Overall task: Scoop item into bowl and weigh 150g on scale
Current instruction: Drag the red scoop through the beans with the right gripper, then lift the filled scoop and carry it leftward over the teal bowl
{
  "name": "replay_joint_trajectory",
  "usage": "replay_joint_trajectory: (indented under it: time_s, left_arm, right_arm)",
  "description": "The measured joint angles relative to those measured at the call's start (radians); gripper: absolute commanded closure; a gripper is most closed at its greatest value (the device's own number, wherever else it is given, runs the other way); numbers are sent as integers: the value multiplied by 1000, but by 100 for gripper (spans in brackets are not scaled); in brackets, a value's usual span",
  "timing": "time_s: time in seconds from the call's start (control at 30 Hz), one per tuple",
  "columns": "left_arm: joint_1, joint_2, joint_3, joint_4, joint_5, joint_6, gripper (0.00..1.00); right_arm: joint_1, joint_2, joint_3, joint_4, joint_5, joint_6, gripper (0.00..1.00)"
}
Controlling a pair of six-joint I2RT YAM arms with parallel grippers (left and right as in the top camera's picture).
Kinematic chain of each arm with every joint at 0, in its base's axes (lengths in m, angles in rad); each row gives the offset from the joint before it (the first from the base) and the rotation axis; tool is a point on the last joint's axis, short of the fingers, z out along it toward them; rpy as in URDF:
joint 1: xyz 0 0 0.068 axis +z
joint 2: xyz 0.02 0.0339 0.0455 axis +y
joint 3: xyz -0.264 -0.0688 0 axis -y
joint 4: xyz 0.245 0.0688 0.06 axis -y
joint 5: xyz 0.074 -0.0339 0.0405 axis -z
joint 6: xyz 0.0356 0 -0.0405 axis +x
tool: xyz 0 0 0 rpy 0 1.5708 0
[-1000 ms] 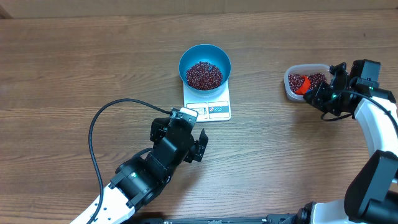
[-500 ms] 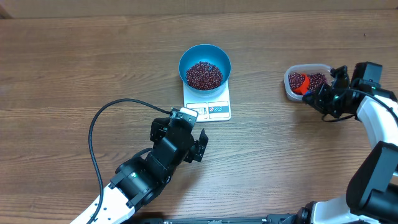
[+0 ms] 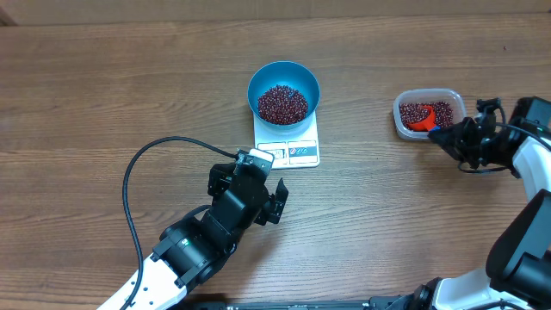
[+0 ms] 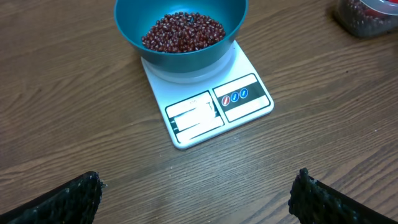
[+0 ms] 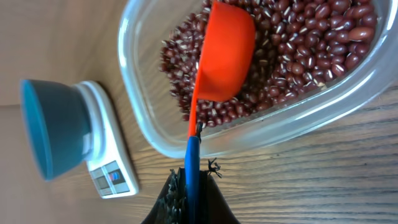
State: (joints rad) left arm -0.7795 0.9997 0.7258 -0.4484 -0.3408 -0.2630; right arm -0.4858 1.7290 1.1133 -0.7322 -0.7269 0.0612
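Light is bright and even; under the bowl [image 4: 233, 31] I see only soft shadow; the far tub [image 4: 349, 21] looks blurred.

The whole table [image 3: 103, 77] is taken in from straight above, from well back, with the scale [image 3: 288, 151] near the centre and the tub [image 3: 397, 116] toward the right edge. From the left wrist, a low, near look is cast forward over the wood at scale and bowl [image 4: 180, 59]. From the right wrist, the tub is seen close-up, the frame rolled sideways; scale and bowl are caught in all three views.
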Motion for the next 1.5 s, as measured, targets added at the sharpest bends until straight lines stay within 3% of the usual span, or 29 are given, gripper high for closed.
replay_joint_trajectory:
  time_s: [1.5]
  left_arm:
    - [0, 0, 0, 0, 0, 0, 1]
  right_arm:
    - [-130, 0, 0, -28, -372, -167, 96]
